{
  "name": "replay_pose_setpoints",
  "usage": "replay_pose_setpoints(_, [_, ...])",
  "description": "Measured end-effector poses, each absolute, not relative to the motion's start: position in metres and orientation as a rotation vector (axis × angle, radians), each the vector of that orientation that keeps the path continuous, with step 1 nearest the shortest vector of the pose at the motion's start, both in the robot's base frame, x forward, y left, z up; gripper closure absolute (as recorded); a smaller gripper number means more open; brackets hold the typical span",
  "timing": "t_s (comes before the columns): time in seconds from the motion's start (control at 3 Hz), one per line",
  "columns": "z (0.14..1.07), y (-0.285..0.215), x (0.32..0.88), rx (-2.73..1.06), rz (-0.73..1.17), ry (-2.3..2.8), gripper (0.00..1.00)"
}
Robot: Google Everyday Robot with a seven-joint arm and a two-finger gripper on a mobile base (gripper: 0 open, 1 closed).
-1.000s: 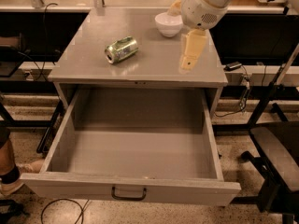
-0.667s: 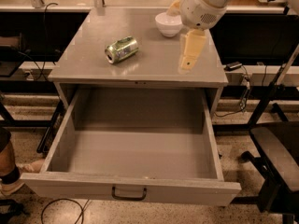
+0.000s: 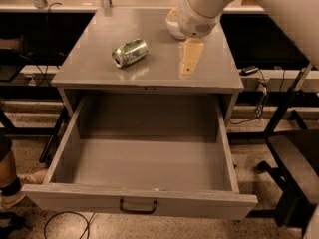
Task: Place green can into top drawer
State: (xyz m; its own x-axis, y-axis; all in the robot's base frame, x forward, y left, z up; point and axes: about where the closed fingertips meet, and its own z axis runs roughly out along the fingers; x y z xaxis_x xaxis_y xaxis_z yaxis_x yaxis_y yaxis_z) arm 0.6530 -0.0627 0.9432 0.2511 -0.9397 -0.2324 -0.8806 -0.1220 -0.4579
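The green can (image 3: 129, 53) lies on its side on the grey cabinet top (image 3: 99, 39), left of centre, with its silver top facing front-left. The top drawer (image 3: 144, 156) is pulled fully open below, and nothing shows inside it. Its dark pull handle (image 3: 138, 206) is on the front panel. My gripper (image 3: 191, 58) hangs from the white arm over the right part of the cabinet top. It is to the right of the can and apart from it, holding nothing.
A white bowl (image 3: 172, 27) sits at the back right of the cabinet top, mostly hidden by my arm. Black table frames and cables stand on both sides. A person's foot (image 3: 12, 193) is at the lower left, and a dark chair (image 3: 296, 178) at the lower right.
My gripper has moved a little to the left, toward the can, and the arm covers more of the bowl. The can and drawer have not moved.
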Motion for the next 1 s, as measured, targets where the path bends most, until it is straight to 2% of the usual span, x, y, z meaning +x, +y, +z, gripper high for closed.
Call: replay_pose_setpoints(1.0, [0.900,-0.014,0.759,-2.109,-0.349,1.539,0.00])
